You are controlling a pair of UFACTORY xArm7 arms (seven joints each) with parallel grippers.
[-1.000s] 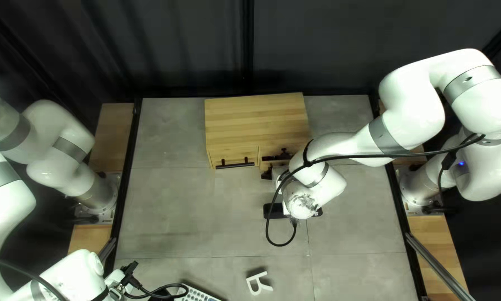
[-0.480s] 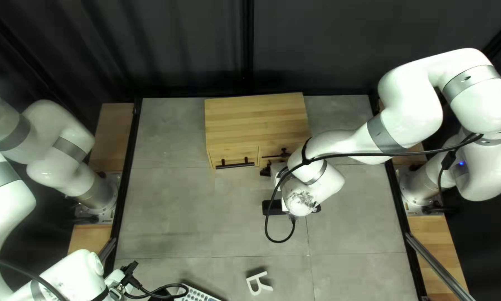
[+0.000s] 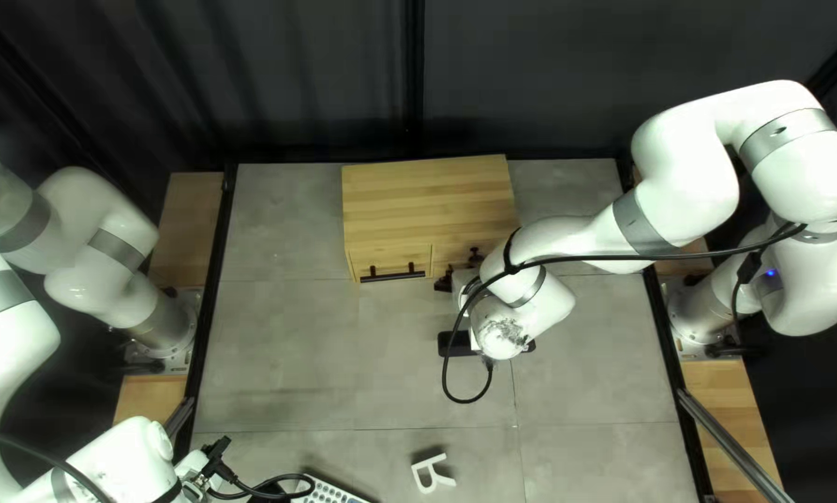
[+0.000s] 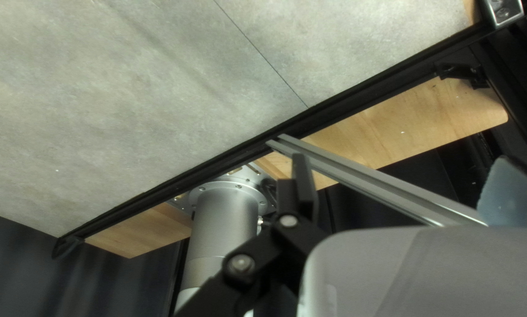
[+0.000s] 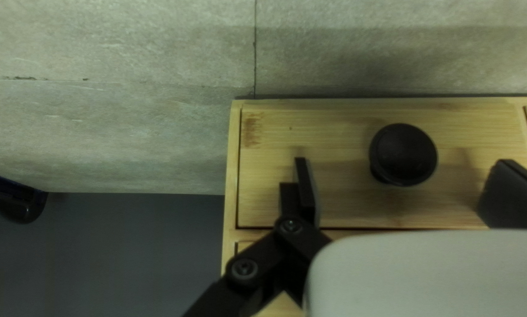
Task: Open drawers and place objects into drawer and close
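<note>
The wooden cabinet (image 3: 428,200) stands at the table's far side in the top left view, a bar handle (image 3: 392,273) on its left front. My right gripper (image 3: 460,269) is at the cabinet's right front. In the right wrist view, a round black knob (image 5: 403,154) on a drawer front (image 5: 334,135) lies between and ahead of my right gripper (image 5: 408,189), which is open; neither finger touches it. My left gripper (image 3: 215,458) is near the lower left corner of the top left view. In its wrist view the left gripper (image 4: 407,191) is open, nothing between its fingers.
A white letter R (image 3: 432,473) lies near the table's near edge, and a keyboard-like object (image 3: 330,493) is partly cut off to its left. A metal rail (image 4: 380,182) runs behind my left gripper's fingers. The right arm reaches over the table's right half.
The right arm has shifted slightly toward the cabinet. A dark strip on the cabinet's right front, beside that gripper, no longer shows. The left arm has stayed still.
</note>
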